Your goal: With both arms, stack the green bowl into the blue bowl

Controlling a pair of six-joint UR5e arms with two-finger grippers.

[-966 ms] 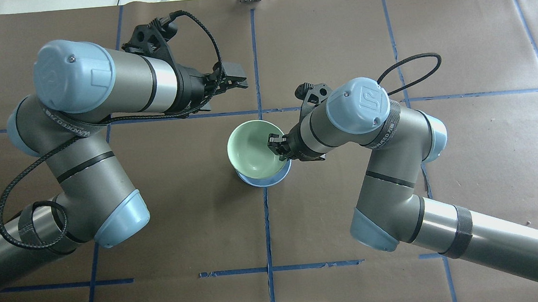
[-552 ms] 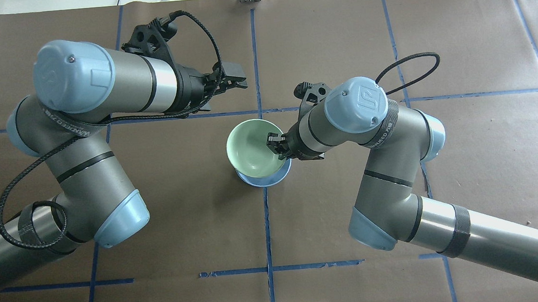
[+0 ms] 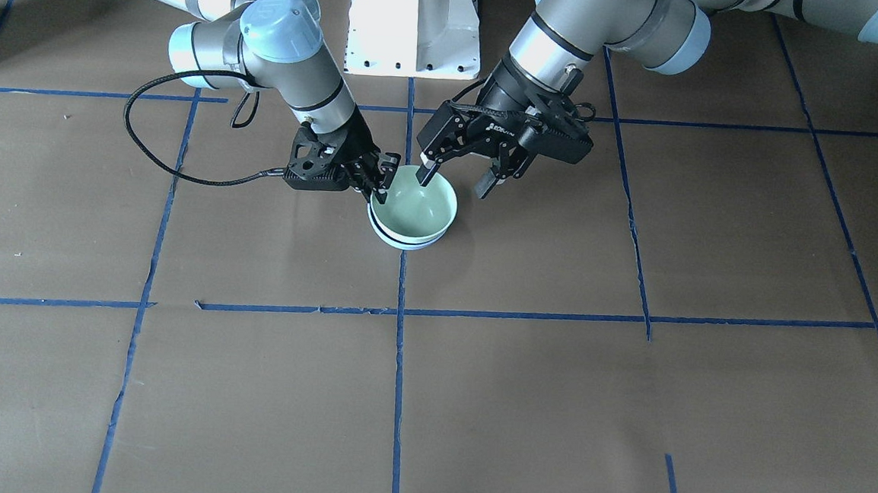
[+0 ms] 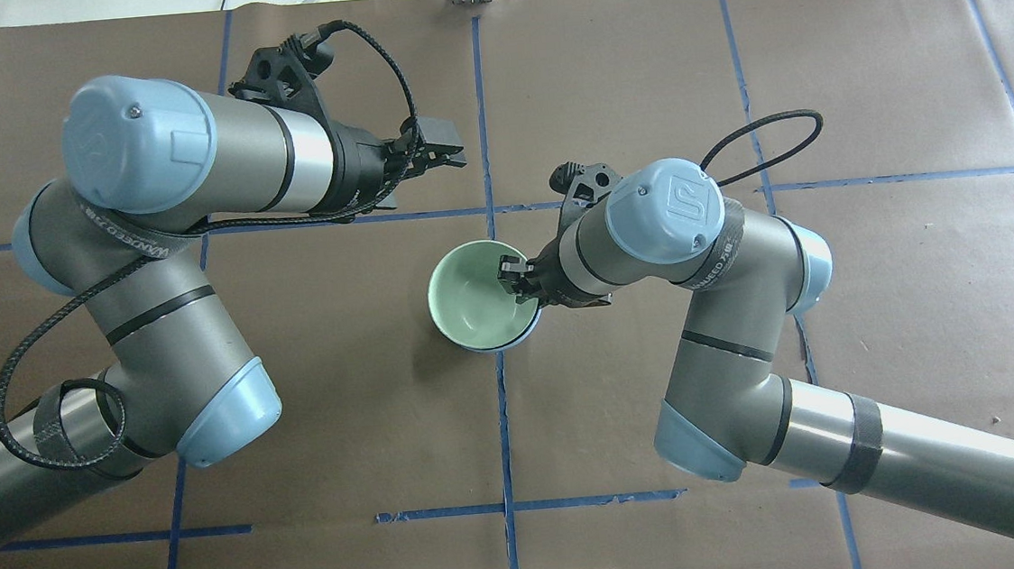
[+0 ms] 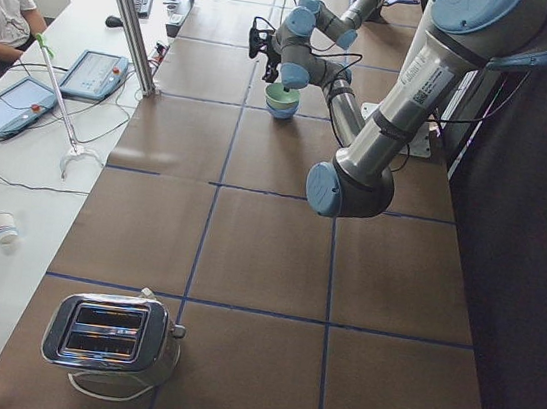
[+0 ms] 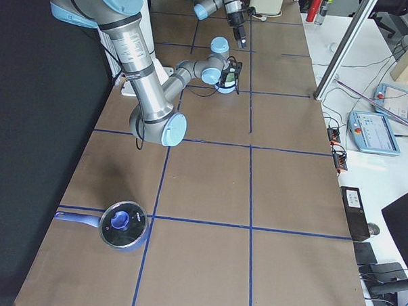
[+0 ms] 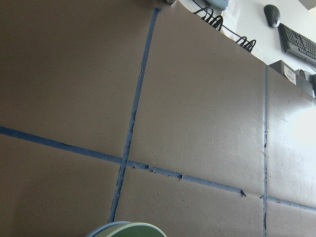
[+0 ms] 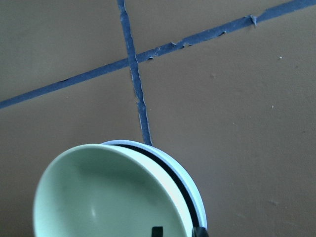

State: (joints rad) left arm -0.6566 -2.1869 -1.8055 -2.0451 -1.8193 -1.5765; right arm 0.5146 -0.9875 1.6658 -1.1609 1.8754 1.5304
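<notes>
Green bowl (image 4: 472,301) sits nested inside blue bowl (image 3: 408,245) mid-table (image 4: 345,406), on a blue tape line (image 4: 502,430). Right gripper (image 4: 514,282) is closed narrowly on the green bowl's rim, one finger inside and one outside. Left gripper (image 3: 456,182) hangs raised, clear of both bowls, with its fingers spread wide and nothing between them.

In mid-frame the right gripper (image 4: 514,282) angles down, jaws apparently pinched on the green bowl (image 4: 468,301) rim. The left gripper (image 3: 454,184) hangs just above it, jaws spread.
</notes>
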